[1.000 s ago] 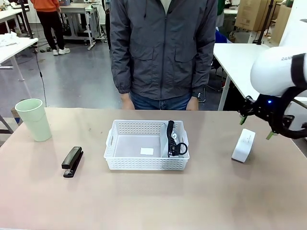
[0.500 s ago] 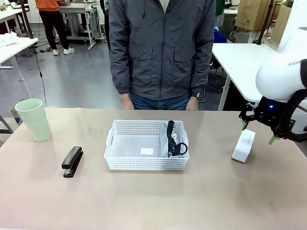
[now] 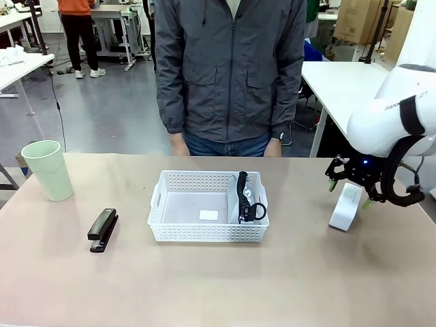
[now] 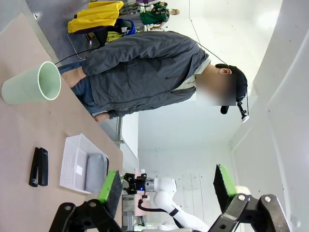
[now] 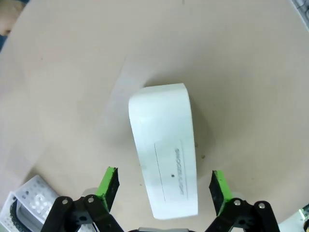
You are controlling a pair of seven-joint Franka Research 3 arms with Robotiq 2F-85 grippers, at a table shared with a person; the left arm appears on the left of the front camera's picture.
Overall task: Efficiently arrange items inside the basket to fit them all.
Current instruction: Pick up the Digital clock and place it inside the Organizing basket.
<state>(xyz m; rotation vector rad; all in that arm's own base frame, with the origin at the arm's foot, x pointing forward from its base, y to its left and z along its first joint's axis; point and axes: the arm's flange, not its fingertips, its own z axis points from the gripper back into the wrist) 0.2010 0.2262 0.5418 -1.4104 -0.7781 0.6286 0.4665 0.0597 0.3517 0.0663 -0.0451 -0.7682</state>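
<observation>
The white basket sits mid-table with the grey pouch and its black strap standing along its right wall. Left of it lie the black stapler and, farther back, the pale green cup. At the right the white box stands on edge. My right gripper hovers open just above it. In the right wrist view the box lies between the open green pads of my right gripper. My left gripper is open and holds nothing, raised well above the table.
A person in a grey jacket stands at the far edge, hands low by the table. The left wrist view shows the cup, stapler and basket from far off. Bare tabletop lies in front of the basket.
My right arm has swung left and down, bringing its open gripper from beside the white box to directly over it. Nothing else has moved.
</observation>
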